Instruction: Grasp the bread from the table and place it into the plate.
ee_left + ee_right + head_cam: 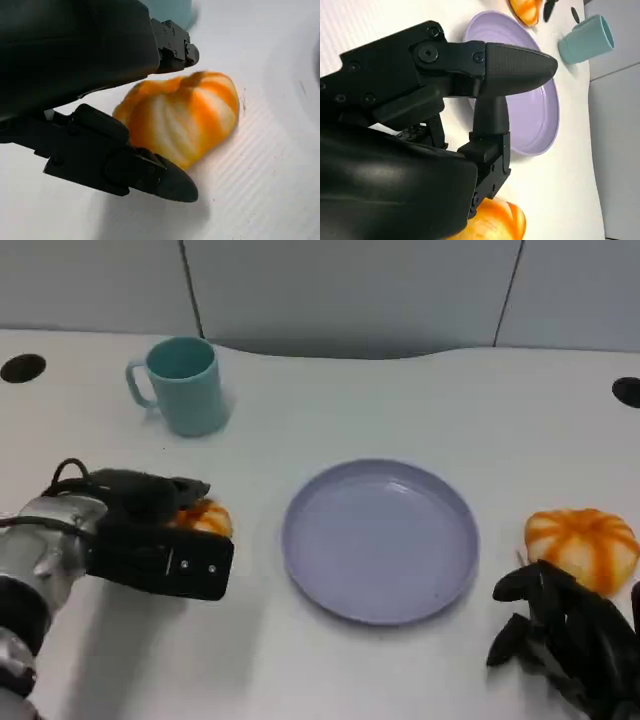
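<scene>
Bread (206, 517) (185, 120), orange with pale stripes: lies on the white table (400, 410), just left of the plate (380, 540), apart from its rim; sits half hidden under the left hand (150, 530) in the head view; in the left wrist view lies between two black fingers (170, 50), one at its top and one along its lower edge, both at or against the crust; cannot tell whether the bread is truly gripped or merely bracketed.

Plate, lilac and round, bare inside; stands at the table's middle, also seen past the right hand (445, 100) in the right wrist view (540, 115).

Second bread (582, 545) (495, 222), same orange stripes: rests right of the plate, just beside the right hand (565, 635); fingers there loosely bent and apart, holding nothing, near the second bread's front edge.

Teal mug (185, 385) (585, 40): stands upright behind the left hand, well apart from the plate, handle turned leftward.
</scene>
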`<move>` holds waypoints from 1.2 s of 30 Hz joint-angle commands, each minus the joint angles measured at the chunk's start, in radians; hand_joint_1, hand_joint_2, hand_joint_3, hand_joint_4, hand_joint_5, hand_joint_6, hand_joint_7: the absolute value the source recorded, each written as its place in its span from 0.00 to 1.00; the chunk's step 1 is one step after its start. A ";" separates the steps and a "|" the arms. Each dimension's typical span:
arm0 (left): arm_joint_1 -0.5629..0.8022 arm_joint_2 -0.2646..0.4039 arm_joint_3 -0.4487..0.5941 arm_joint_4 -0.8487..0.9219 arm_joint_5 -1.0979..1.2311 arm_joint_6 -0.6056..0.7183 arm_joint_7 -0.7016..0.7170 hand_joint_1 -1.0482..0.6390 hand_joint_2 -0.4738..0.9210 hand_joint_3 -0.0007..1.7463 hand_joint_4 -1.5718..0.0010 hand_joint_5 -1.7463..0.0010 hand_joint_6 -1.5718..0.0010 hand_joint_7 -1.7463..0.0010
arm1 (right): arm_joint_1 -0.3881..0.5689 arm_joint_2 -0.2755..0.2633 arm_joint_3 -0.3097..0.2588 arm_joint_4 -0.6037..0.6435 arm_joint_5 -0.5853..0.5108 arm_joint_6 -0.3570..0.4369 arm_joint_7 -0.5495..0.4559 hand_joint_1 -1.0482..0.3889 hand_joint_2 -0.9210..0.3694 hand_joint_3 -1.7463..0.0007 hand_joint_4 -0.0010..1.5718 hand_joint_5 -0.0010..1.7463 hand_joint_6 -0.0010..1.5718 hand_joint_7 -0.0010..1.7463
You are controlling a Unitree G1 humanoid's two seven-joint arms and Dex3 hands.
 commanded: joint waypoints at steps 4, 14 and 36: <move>-0.049 -0.078 -0.074 0.166 0.006 0.038 0.133 0.22 0.91 0.00 0.97 0.99 0.94 0.98 | 0.018 -0.013 -0.011 -0.014 0.007 0.009 -0.004 0.48 0.00 0.65 0.38 1.00 0.25 0.99; 0.001 -0.089 -0.063 0.201 -0.057 0.008 0.377 0.45 0.98 0.02 0.68 0.11 0.75 0.14 | 0.018 -0.016 -0.012 -0.006 0.005 -0.003 -0.004 0.48 0.00 0.64 0.39 1.00 0.25 0.99; 0.035 -0.127 0.360 0.138 -0.559 -0.284 0.316 0.55 0.97 0.07 0.52 0.00 0.65 0.00 | 0.010 -0.003 0.000 0.010 -0.006 -0.032 -0.018 0.48 0.00 0.65 0.37 1.00 0.25 0.99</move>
